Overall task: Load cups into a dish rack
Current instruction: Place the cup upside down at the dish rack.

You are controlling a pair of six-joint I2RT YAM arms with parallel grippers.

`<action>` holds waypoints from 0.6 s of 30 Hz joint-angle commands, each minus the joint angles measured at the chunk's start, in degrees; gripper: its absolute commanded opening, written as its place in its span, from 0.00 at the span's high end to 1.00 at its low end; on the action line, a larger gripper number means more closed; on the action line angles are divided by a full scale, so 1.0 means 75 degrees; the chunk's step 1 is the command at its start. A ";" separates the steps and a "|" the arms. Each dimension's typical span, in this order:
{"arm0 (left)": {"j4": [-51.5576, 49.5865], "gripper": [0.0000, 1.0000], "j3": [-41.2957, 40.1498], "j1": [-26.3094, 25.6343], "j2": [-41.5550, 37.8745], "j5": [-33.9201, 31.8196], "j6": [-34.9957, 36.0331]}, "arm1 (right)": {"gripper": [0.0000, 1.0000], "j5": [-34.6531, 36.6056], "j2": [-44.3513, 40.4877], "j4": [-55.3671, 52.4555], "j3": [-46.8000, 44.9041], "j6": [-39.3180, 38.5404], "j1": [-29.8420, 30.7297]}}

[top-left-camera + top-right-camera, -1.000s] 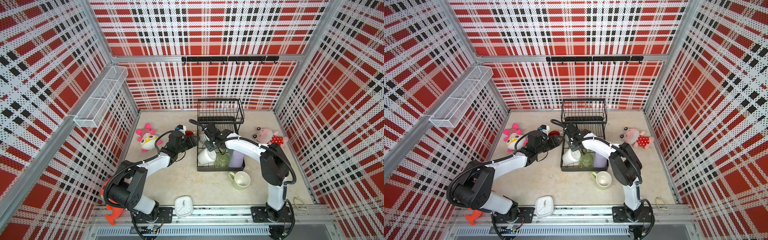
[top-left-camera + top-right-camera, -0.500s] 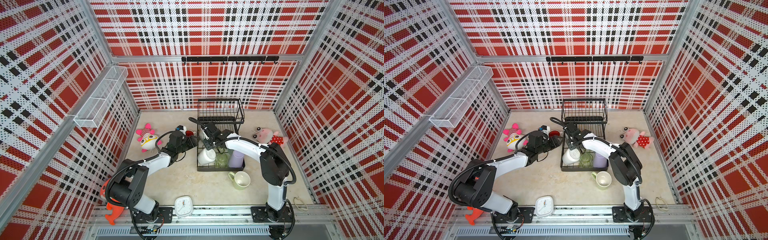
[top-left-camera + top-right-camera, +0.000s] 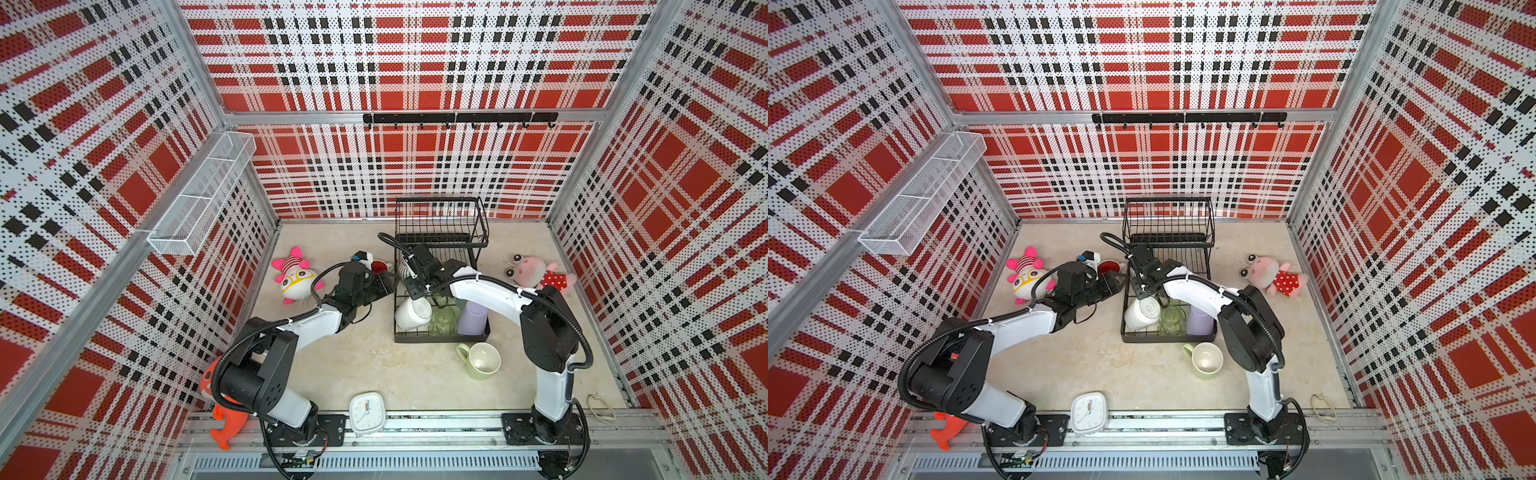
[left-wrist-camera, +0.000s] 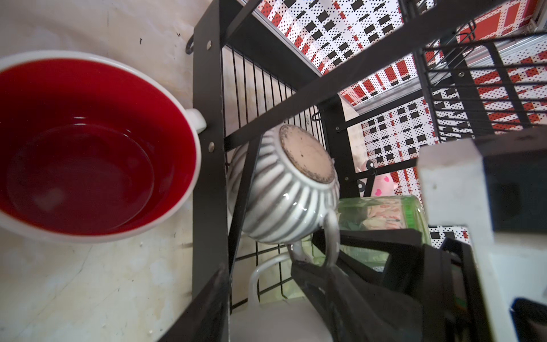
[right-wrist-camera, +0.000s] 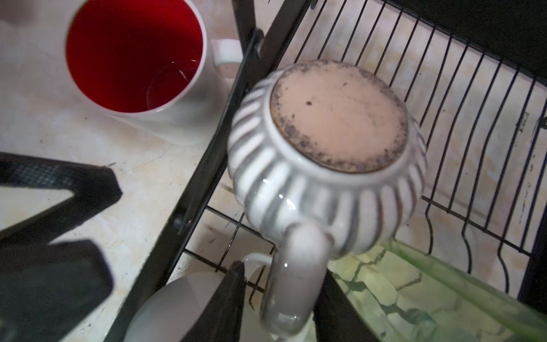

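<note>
The ribbed white mug [image 5: 325, 148] is upside down at the left end of the black dish rack's [image 3: 440, 338] lower tier. Its handle lies between the fingers of my right gripper [image 5: 284, 308], which is open, with a gap on one side. The mug looks blurred. A red-inside mug [image 4: 83, 148] stands on the table just outside the rack's left post. My left gripper [image 3: 384, 282] hovers open and empty beside that post. A white mug [image 3: 411, 313], a clear green glass [image 3: 442, 322] and a lavender tumbler [image 3: 471, 318] lie in the rack's front. A pale-green mug [image 3: 480, 359] sits on the table in front.
Plush toys lie at the left [image 3: 293, 276] and right [image 3: 536, 272] of the rack. A white square clock [image 3: 366, 411] and an orange toy [image 3: 224, 419] sit at the front rail. A white mesh basket [image 3: 199, 208] hangs on the left wall.
My right gripper's jaws have parted around the ribbed mug's handle. Both arms have stayed almost where they were.
</note>
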 commanded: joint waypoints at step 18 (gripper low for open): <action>0.0252 0.43 -0.0015 0.0132 -0.0151 0.0072 0.0040 | 0.55 0.1480 -0.0624 0.1008 -0.0781 0.1218 0.0573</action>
